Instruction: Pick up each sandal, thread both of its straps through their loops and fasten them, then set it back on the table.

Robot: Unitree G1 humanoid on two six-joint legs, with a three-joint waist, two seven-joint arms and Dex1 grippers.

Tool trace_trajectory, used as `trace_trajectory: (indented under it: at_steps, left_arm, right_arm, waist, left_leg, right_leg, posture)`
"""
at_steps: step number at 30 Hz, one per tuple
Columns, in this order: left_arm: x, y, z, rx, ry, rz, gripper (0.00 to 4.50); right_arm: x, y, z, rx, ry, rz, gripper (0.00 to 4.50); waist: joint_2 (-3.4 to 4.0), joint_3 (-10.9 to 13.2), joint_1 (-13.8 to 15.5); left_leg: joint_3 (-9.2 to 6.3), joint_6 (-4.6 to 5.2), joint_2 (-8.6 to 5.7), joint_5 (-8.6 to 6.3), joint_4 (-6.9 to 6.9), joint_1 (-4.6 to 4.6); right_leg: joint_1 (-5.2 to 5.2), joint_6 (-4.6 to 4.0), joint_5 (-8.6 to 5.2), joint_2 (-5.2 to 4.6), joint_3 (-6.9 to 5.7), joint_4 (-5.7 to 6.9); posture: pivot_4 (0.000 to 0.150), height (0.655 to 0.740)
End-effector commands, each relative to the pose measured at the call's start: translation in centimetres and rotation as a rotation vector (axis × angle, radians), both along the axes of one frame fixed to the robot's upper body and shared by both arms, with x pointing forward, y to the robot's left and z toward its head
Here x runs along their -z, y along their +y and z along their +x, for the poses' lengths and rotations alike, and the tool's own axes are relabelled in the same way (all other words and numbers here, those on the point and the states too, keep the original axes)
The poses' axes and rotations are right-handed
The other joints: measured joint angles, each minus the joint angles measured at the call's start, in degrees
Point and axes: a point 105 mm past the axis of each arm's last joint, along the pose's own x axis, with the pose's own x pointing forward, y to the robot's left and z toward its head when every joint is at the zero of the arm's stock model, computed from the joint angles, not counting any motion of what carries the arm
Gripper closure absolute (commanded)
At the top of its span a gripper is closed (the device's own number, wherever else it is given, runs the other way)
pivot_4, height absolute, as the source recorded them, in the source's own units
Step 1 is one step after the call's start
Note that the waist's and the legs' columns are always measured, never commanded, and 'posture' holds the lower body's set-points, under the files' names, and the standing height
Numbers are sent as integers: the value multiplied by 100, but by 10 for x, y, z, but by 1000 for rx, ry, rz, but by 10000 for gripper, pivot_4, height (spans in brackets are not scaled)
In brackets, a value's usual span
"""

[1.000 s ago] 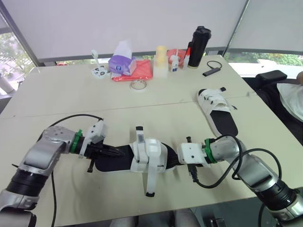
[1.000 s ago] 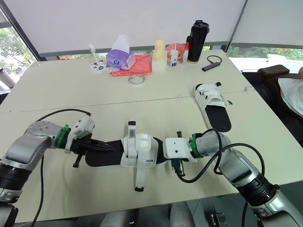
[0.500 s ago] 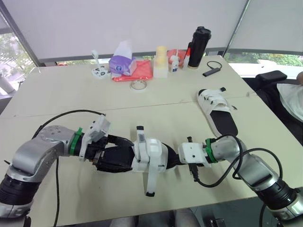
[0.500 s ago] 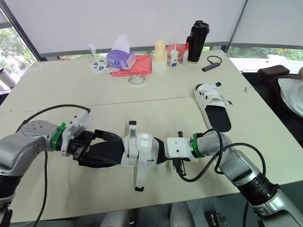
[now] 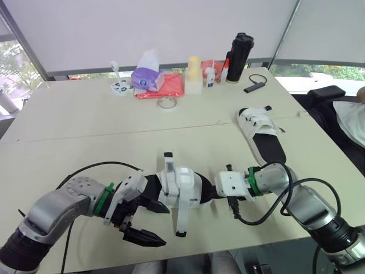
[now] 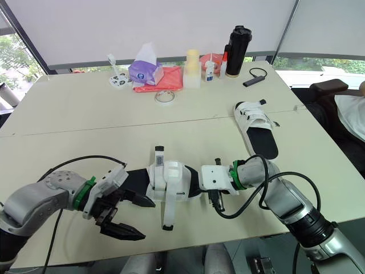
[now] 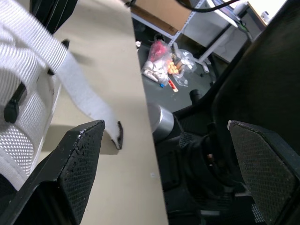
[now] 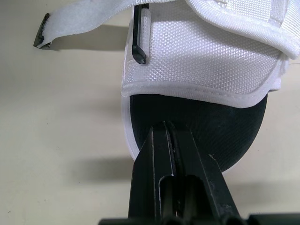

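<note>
The near sandal [image 5: 181, 187], black sole with white straps, lies flat near the table's front edge. One loose strap [image 5: 181, 220] trails toward that edge and shows as a strap [image 7: 79, 89] in the left wrist view. A second strap [image 5: 168, 162] points away from me. My left gripper [image 5: 151, 223] stands open just left of the loose strap, nothing between its fingers [image 7: 77, 164]. My right gripper [image 8: 169, 140] is shut, its tips resting on the toe end of the sole [image 8: 201, 122]. The other sandal [image 5: 261, 134] lies at the right.
At the back stand a purple tissue box [image 5: 147, 77], a red cloth [image 5: 169, 85], a tape roll [image 5: 166, 103], a cream cup [image 5: 194, 74], a small bottle [image 5: 211, 76] and a black flask [image 5: 240, 50]. A black cable [image 5: 255, 84] lies nearby. A person [image 5: 351, 123] sits right.
My left gripper has opened, left the sandal's heel and swung toward the front edge, ending beside the loose strap. The right gripper and both sandals have stayed put.
</note>
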Motion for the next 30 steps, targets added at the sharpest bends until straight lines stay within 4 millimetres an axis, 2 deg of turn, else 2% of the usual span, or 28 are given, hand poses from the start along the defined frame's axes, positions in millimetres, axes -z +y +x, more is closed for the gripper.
trace_trajectory:
  at_steps: [1, 8, 12, 23, 30]
  left_arm:
    - [6, 0, -1, -24, 4, -2, 1287]
    - [28, -4, -2, -97, 66, -6, 1287]
    - [38, -14, -1, -143, 101, -38, 1287]
    - [43, -39, 12, -235, 162, -122, 1287]
    - [44, -50, 10, -221, 179, -132, 1287]
  right_arm:
    - [-5, 0, -4, -8, -9, 3, 45000]
    - [-5, 2, -7, -14, -3, 3, 45000]
    - [-6, 3, -7, -14, -6, 0, 45000]
    - [-5, 4, -8, -11, -3, 2, 45000]
    - [-4, 4, -8, -5, -6, 0, 45000]
  waist:
    - [0, 0, -4]
    - [0, 0, 1]
    - [0, 0, 3]
    - [3, -3, 24]
    - [3, -3, 30]
  left_leg:
    - [0, 0, 0, 0, 0, 0]
    - [1, 0, 3, 0, 0, 0]
    - [2, 0, 4, 0, 1, 0]
    - [1, 0, 1, 0, 4, 9]
    - [1, 0, 0, 0, 7, 13]
  right_leg:
    - [0, 0, 0, 0, 0, 0]
    - [-1, 0, 0, -1, 0, -1]
    - [1, 0, 0, -5, 1, -1]
    - [12, 1, 0, -6, 1, 0]
    - [17, 1, 1, -7, 1, 0]
  posture:
    - [1500, 7400]
    - [1500, 7400]
    - [1500, 7400]
    - [1500, 7400]
    - [1500, 7400]
